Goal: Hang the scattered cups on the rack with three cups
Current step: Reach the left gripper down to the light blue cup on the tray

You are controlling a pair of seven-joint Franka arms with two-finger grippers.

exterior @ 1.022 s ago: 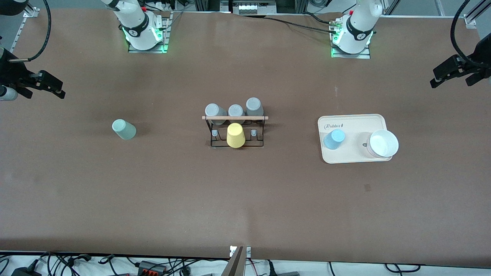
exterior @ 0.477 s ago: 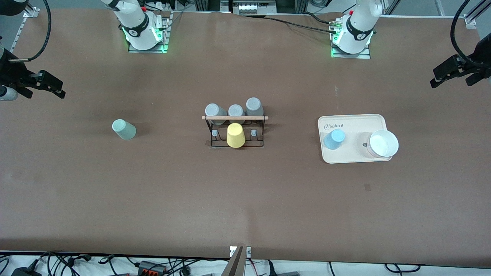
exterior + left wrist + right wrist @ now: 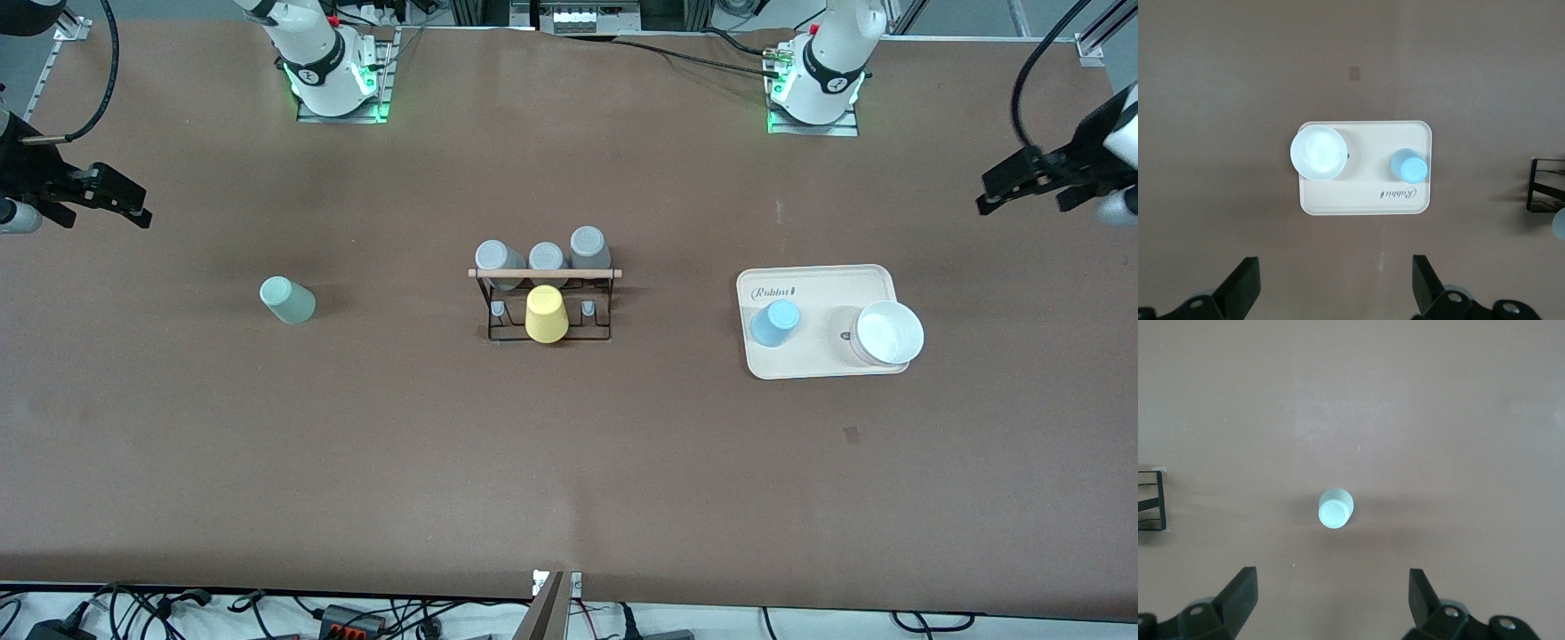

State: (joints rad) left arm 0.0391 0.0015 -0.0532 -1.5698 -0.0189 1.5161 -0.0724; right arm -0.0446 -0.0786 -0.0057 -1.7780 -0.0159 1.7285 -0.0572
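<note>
Both claws hang wide and empty: left claw above the bench near the tray bearing the blue cup, right claw near the mint cup. The rack stands between the cups.

A pale mint-green cup stands inverted on the table at centre-left of the frame, a light blue cup inverted at centre-right, and the black wire rack with its wooden dowel stands mid-frame.
</note>
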